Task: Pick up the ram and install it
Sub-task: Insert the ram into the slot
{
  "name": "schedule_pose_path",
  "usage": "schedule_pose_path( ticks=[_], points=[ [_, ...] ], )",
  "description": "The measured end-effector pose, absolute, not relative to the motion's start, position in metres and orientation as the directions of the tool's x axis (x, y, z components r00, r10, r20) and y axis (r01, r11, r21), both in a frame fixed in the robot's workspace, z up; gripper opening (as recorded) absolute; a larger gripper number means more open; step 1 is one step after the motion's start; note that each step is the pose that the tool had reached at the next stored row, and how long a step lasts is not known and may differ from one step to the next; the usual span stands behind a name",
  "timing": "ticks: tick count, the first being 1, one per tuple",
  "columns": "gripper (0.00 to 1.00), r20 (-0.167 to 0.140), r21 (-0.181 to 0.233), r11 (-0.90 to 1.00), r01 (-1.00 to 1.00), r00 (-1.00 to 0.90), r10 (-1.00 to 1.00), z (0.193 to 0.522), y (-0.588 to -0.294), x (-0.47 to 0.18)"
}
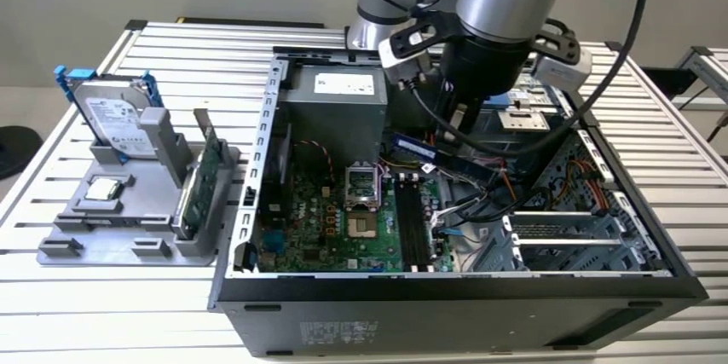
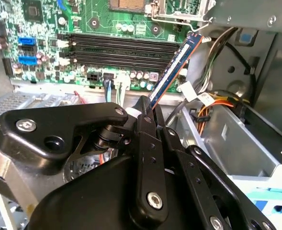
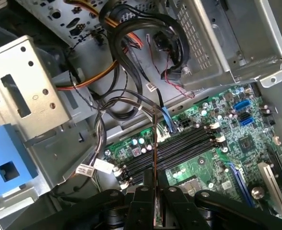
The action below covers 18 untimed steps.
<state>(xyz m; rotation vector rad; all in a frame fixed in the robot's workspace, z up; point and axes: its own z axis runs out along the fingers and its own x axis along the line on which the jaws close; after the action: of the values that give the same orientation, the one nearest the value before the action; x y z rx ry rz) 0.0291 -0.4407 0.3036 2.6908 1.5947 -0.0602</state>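
Note:
My gripper (image 1: 453, 118) hangs inside the open computer case (image 1: 455, 283), above the motherboard (image 1: 330, 228). It is shut on the ram (image 1: 417, 147), a long thin stick with small chips. In the second wrist view the ram (image 2: 175, 71) juts out from the fingertips of the gripper (image 2: 148, 109), tilted, over the black memory slots (image 2: 121, 48). In the first wrist view the ram (image 3: 154, 153) shows edge-on, rising from the gripper (image 3: 154, 191) and crossing above the memory slots (image 3: 179, 148) without touching them. The memory slots (image 1: 412, 221) sit just beside the processor socket (image 1: 360, 187).
A grey holder (image 1: 114, 228) on the exterior view's left carries a silver hard drive with blue rails (image 1: 114, 112), a green expansion card (image 1: 200, 181) and a small chip (image 1: 105, 191). Bundled cables (image 3: 126, 62) and a metal drive cage (image 1: 580, 236) crowd the case near the slots.

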Motion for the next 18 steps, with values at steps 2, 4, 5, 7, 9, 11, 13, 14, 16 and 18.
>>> schedule_pose_path(
  ticks=[2,4,5,7,9,11,13,14,16,18],
  points=[
    [0.0,-0.04,-0.008,-0.503,0.864,0.502,0.864,0.3034,-0.4407,0.0291],
    [0.0,-0.04,-0.008,-0.525,0.851,0.524,0.851,0.3031,-0.4407,0.0291],
    [0.0,-0.04,-0.008,-0.536,0.844,0.535,0.844,0.303,-0.4407,0.0291],
    [0.0,-0.04,-0.008,-0.557,0.83,0.556,0.83,0.3028,-0.4407,0.0291],
    [0.0,-0.04,-0.008,-0.578,0.816,0.578,0.815,0.3025,-0.4407,0.0291],
    [0.0,-0.04,-0.008,-0.599,0.801,0.599,0.8,0.3023,-0.4407,0.0291],
    [0.0,-0.04,-0.008,-0.619,0.785,0.619,0.785,0.302,-0.4407,0.0291],
    [0.0,-0.04,-0.008,-0.63,0.777,0.629,0.776,0.3019,-0.4407,0.0291],
    [0.0,-0.04,-0.008,-0.649,0.761,0.648,0.76,0.3017,-0.4407,0.0291],
    [0.0,-0.04,-0.008,-0.669,0.743,0.668,0.743,0.3014,-0.4407,0.0291]
  ],
)
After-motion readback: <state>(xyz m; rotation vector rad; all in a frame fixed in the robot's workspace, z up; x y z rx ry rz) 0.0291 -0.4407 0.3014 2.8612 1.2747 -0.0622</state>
